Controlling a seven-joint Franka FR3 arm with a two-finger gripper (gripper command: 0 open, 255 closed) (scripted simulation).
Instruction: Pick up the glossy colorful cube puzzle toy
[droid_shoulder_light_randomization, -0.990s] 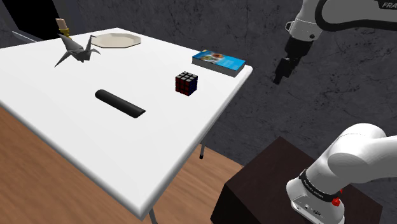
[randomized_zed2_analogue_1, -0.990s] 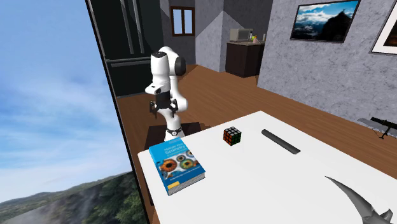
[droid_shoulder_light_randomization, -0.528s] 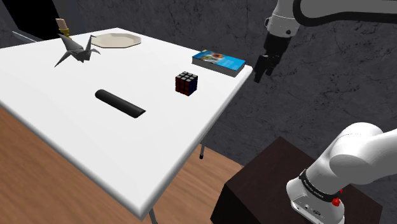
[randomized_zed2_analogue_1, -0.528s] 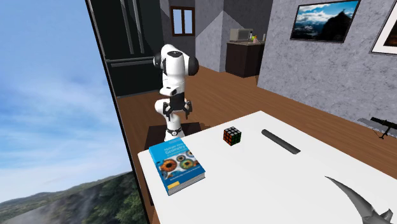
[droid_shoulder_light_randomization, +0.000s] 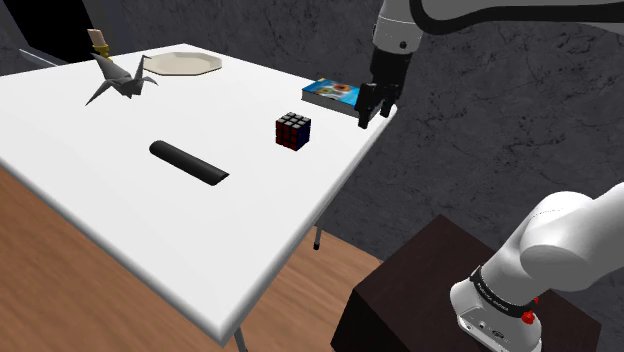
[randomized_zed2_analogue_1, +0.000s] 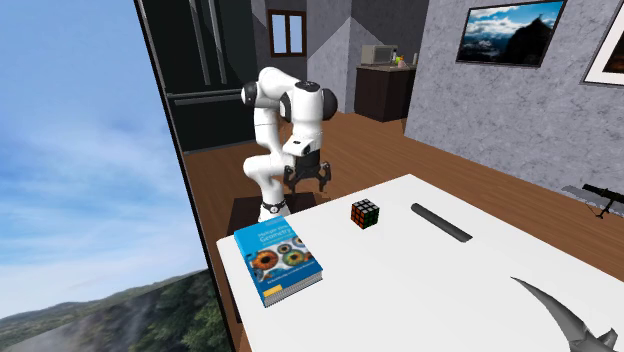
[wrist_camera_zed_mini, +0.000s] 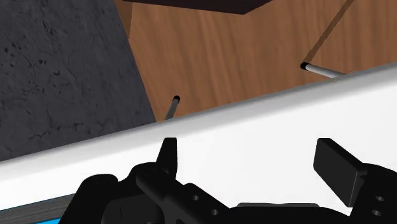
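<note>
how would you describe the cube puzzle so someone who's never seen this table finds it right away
On the white table, go to the corner where a blue book lies flat. Just inward from the book, between it and a long black bar, stands the cube puzzle toy. It is the only small blocky thing there, a black grid set with coloured squares.

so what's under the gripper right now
The open gripper hangs over the white table at its edge, the book beside it. Past the edge: wood floor and two table legs. Its black body covers the table directly below.
</note>
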